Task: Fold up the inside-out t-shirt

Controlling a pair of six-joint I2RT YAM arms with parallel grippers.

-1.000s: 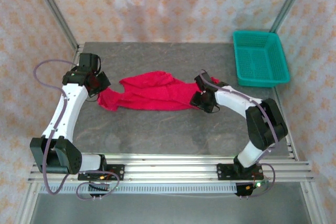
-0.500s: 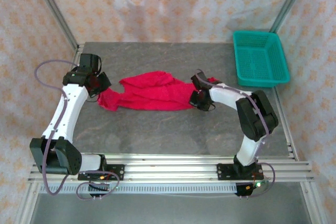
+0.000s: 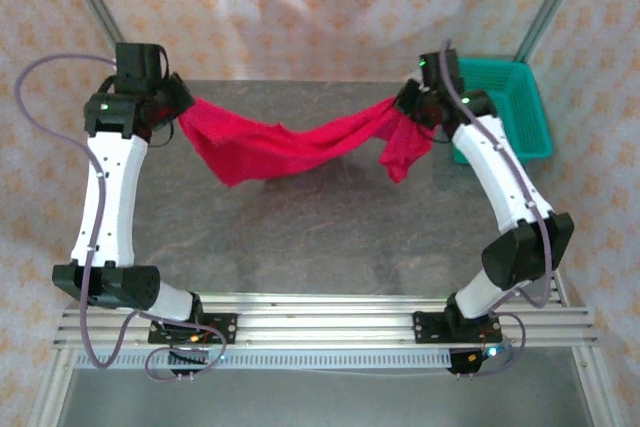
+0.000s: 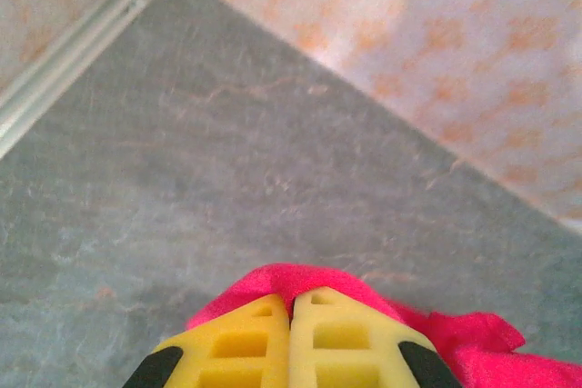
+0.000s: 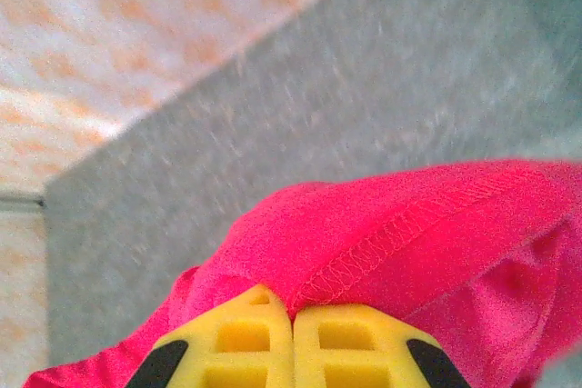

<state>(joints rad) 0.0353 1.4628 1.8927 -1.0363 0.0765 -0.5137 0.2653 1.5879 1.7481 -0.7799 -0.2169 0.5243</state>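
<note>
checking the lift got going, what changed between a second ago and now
The t-shirt, which lay bunched on the table, now hangs stretched between the two arms, sagging in the middle. The right gripper closed on its right end, then both arms rose and swung toward the back. The left gripper stayed shut on the left end. The teal basket did not move.

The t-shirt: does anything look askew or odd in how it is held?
The t-shirt hangs bunched like a rope between the two arms' shut jaws, sagging in the middle, not spread flat. A loose lump dangles below the right jaws. No damage shows.
</note>
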